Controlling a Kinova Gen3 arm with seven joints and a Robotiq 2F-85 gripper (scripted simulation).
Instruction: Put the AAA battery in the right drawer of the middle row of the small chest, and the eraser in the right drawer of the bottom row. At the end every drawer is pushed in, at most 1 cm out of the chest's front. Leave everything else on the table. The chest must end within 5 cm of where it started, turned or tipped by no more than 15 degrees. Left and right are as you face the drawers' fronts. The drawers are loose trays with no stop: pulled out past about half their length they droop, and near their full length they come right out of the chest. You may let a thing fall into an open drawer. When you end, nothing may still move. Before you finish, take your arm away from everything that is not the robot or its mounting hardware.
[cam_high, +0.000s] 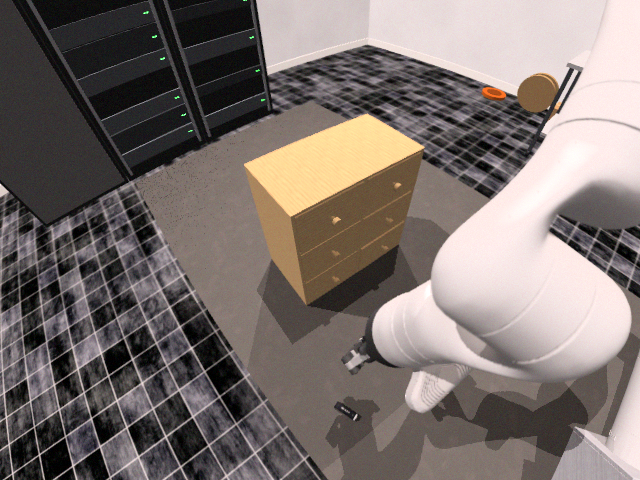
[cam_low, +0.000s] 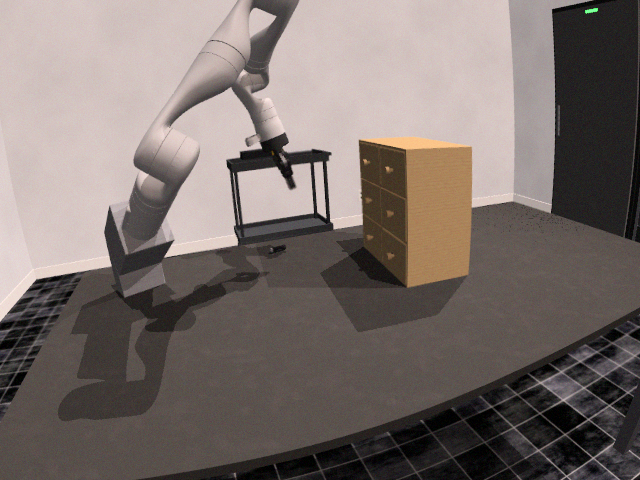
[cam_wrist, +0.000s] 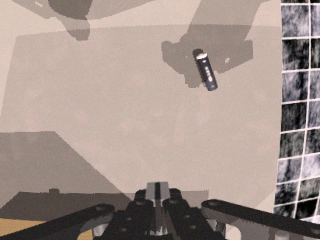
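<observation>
The wooden chest (cam_high: 333, 162) (cam_low: 439, 217) (cam_wrist: 20, 227) stands upright. Its six drawers look pushed in or nearly so, including the right middle drawer (cam_high: 374, 231) (cam_low: 393, 227) and right bottom drawer (cam_high: 373, 259) (cam_low: 393, 267). A small dark cylinder-like thing (cam_high: 346, 411) (cam_low: 277, 249) (cam_wrist: 207, 73), with print and a pale band near one end, lies on the table; it looks like the AAA battery. No eraser is visible; the drawers' insides are hidden. My gripper (cam_high: 352, 364) (cam_low: 292, 184) (cam_wrist: 158, 196) is shut and empty, high above the table between battery and chest.
The grey table (cam_high: 206, 248) (cam_low: 289, 361) (cam_wrist: 125, 105) has an edge close to the battery's side, with tiled floor beyond. The arm's base block (cam_high: 594, 457) (cam_low: 139, 268) stands at the end opposite the chest. A dark cart (cam_low: 281, 227) and server racks stand beyond the table.
</observation>
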